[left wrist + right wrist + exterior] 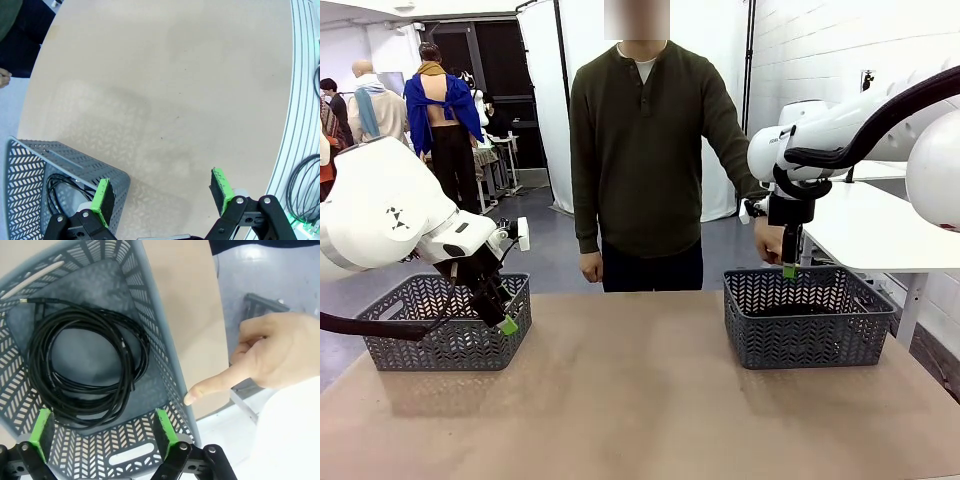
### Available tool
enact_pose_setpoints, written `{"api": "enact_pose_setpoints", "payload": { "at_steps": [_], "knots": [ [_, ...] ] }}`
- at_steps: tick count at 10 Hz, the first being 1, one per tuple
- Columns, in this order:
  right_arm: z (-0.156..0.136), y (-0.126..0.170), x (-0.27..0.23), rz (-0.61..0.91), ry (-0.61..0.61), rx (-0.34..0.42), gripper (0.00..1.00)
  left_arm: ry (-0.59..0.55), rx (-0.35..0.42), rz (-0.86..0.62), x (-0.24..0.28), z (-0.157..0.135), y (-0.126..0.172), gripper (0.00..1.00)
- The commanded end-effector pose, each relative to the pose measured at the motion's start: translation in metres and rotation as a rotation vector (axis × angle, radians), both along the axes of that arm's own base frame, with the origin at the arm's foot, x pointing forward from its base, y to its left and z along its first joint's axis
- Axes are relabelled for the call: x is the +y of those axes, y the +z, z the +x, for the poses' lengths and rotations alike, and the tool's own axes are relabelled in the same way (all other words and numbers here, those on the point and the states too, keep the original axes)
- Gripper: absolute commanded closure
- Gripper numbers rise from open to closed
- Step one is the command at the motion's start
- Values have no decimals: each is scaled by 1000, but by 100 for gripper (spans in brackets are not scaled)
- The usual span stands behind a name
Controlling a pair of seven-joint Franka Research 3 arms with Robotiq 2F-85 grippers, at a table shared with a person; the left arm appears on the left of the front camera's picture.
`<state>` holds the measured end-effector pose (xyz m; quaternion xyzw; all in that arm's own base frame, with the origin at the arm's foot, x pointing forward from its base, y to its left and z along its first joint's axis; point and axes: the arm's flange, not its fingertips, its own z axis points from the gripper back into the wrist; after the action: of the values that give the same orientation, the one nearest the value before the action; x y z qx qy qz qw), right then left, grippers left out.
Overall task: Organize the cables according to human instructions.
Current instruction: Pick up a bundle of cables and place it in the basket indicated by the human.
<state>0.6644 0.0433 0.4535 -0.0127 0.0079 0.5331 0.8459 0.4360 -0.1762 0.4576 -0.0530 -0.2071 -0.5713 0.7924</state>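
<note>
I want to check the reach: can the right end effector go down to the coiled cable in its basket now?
Probably yes. The right end effector hangs open directly above the grey basket, and the coiled black cable lies uncovered on its floor. The person's pointing hand stays outside the basket wall.

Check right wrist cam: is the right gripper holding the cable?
No: the right gripper is open above the basket, and the coiled cable lies loose on its floor.

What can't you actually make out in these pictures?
- Front view: contents of both baskets, hidden by their walls.
- Left wrist view: the cable in the left basket, partly hidden by the wall and the left tool.
- Right wrist view: one end of the coiled cable, lost in its loops.
</note>
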Motion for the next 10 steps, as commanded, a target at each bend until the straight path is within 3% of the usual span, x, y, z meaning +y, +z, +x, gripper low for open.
{"api": "enact_pose_setpoints", "payload": {
  "at_steps": [1,3,4,10],
  "knots": [
    [2,5,1,1,3,21,0,1,-3,3,-1,0,2,0],
    [2,8,6,-13,3,26,0,1,-3,3,-1,0,2,0],
    [-1,10,7,-7,7,-8,0,1,-3,3,-1,0,2,0],
    [-1,5,2,-3,2,17,0,1,-3,3,-1,0,2,0]
  ]
}}
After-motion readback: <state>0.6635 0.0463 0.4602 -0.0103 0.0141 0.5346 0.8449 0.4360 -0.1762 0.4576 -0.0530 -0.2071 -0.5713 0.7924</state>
